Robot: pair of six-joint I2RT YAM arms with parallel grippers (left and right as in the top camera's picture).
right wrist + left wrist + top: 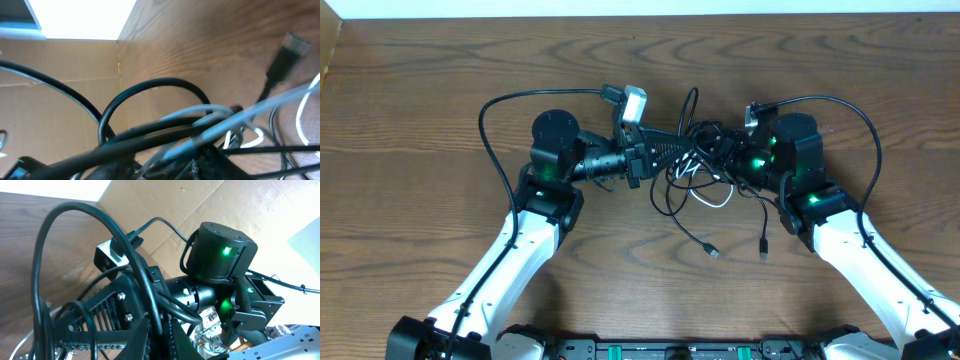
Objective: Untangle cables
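The cables [692, 168] hang in one tangle above the middle of the table: thin black cords looped with a white cord [712, 201]. Two black cords trail toward the front and end in plugs [713, 251] [763, 255]. My left gripper [665, 150] reaches into the tangle from the left and is shut on a black cord [150, 305] between its fingers [167, 340]. My right gripper [725, 152] reaches in from the right. Its wrist view shows blurred black and white cords [165, 132] stretched across its jaws [200, 167], and a black plug [290, 47] beyond them.
Thick black arm wires arc over the table behind each arm [485, 130] [870, 130]. The brown wooden table [420, 80] ends at a white strip along the back. The right arm's wrist [220, 255] with green lights fills the left wrist view.
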